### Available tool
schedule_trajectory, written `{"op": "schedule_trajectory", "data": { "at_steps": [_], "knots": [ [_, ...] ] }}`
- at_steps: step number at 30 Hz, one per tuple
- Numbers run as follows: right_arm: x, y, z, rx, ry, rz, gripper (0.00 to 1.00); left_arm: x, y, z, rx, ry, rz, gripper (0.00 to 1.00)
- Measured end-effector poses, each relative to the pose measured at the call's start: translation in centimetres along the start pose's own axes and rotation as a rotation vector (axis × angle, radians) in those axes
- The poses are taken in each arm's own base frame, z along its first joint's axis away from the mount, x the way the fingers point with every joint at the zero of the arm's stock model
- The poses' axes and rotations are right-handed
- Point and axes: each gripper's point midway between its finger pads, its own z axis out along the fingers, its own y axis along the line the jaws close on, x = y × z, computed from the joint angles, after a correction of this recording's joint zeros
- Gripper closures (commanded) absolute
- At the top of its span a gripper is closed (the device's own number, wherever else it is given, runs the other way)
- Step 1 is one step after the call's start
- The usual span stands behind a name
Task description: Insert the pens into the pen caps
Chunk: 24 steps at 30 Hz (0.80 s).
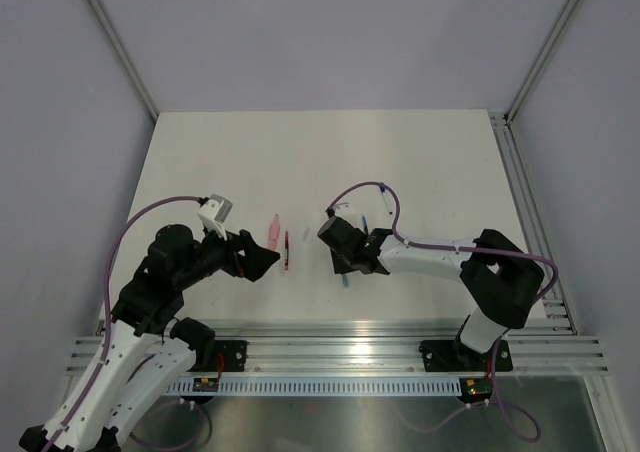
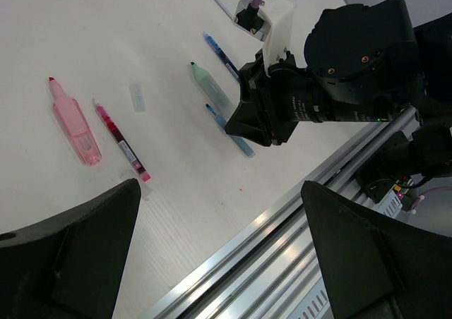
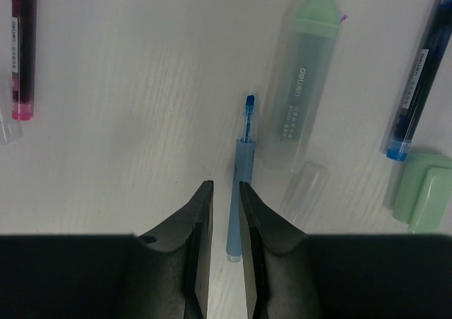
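White bench (image 1: 420, 162), grey walls. Far left of the pale green translucent highlighter (image 3: 304, 100), the left gripper (image 1: 262, 262) hovers empty, its fingers (image 2: 85, 255) spread wide. A pink highlighter (image 2: 74, 125) and a slim red pen (image 2: 120, 141) lie nearer the green highlighter. Just left of it rests a thin light-blue pen (image 3: 238, 185), dark tip pointing away. The right gripper (image 3: 224, 186) straddles its near end, fingers narrow, a sliver of bench showing, seemingly not yet pinching. An off-centre close could roll the slender pen against the highlighter or the clear cap (image 3: 305, 188) at its base.
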Motion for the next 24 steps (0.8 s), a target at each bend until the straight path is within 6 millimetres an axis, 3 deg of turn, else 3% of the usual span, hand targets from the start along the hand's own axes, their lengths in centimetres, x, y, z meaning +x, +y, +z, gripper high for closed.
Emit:
{"op": "schedule_trajectory", "data": {
  "at_steps": [24],
  "knots": [
    [0.23, -0.42, 0.16, 0.027, 0.009, 0.006, 0.75, -0.13, -0.13, -0.23, 0.005, -0.012, 0.006, 0.01]
  ]
}}
